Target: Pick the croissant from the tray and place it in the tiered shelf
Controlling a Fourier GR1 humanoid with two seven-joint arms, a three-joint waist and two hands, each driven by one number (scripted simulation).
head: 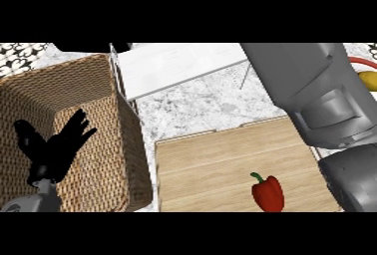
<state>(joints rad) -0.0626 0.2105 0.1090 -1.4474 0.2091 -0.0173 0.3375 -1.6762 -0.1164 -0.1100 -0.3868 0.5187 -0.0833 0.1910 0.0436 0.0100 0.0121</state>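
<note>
Pale wooden tray (213, 169) carries a red bell pepper (269, 193) at its front-right corner; black left hand (55, 144) spread wide over brown wicker basket (121, 149); right hand unseen.

No text, labels, brands, nos. or signs can be read anywhere in view. Just right of the wicker basket (81, 94), a white panel (177, 64) carries faint grey marks, too pale to make out as letters or digits.
</note>
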